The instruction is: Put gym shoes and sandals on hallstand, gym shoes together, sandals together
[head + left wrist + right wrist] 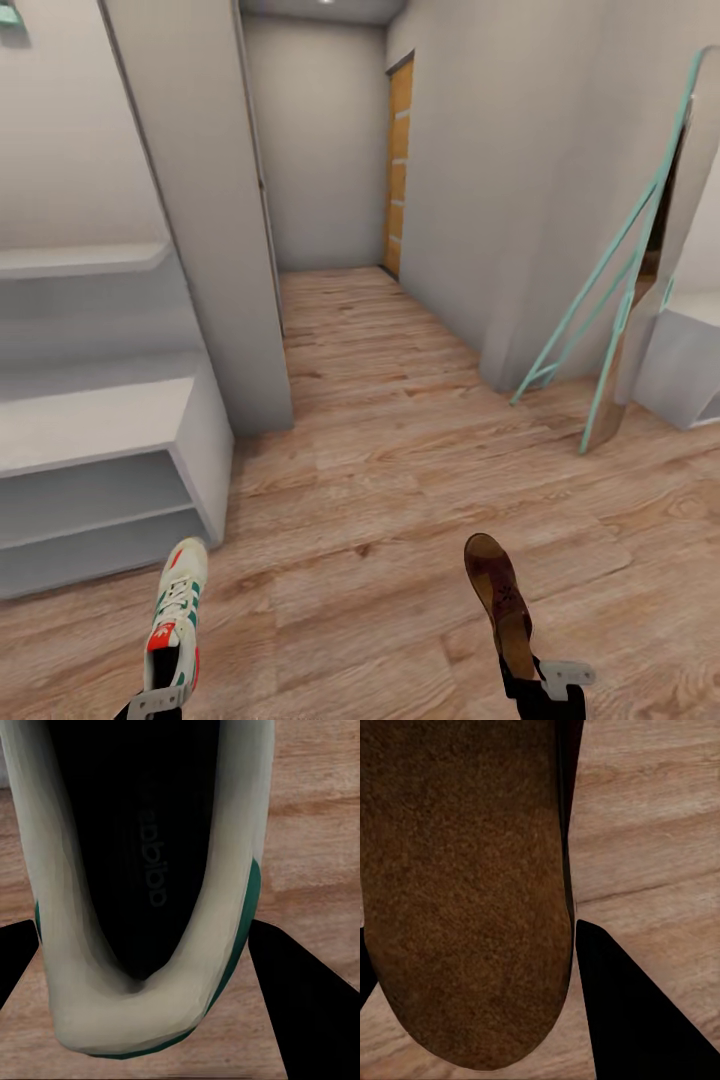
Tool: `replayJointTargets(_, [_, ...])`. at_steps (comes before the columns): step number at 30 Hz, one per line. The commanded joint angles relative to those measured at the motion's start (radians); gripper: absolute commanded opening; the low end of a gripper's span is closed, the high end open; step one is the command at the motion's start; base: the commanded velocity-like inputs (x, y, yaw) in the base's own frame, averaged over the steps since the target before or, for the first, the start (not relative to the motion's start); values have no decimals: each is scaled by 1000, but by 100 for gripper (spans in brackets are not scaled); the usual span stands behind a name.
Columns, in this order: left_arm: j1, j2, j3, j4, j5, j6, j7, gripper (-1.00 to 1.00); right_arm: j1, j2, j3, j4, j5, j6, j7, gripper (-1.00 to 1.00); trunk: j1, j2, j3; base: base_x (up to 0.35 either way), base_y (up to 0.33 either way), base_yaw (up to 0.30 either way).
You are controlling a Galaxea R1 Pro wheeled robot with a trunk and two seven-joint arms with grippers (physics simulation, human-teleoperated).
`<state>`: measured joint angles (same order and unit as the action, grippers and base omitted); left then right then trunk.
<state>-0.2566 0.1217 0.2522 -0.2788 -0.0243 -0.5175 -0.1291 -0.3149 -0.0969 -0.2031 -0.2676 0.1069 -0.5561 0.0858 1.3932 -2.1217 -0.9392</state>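
At left, low: left gripper (pixel 150 703), jaws closed on a sneaker (pixel 177 615) by its heel, toe pointing forward.
At right, low: right gripper (pixel 545 685), jaws closed on a sandal (pixel 500 600), held above the floor (pixel 400 450).
Rack (pixel 100 470): against the left wall, just beside the sneaker.

Grey walls (pixel 330 150), orange door (pixel 399 165), teal ladder-like frame (pixel 620 290) leaning right.
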Motion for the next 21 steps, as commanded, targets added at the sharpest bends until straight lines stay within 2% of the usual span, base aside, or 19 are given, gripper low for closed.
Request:
replayJointTargets(1, [-1, -1, 9, 1, -3, -3, -7, -100, 0, 0, -9, 0, 7, -3, 6, -100, 0, 0, -1, 0, 0, 279])
replayJointTargets(14, [-1, -1, 9, 1, -2, -3, -7, -100, 0, 0, -9, 0, 7, -3, 6, -100, 0, 0, -1, -2, 1, 279])
replayJointTargets(21, [-1, -1, 9, 1, -2, -3, -7, -100, 0, 0, -9, 0, 7, -3, 6, -100, 0, 0, -1, -186, 129, 279])
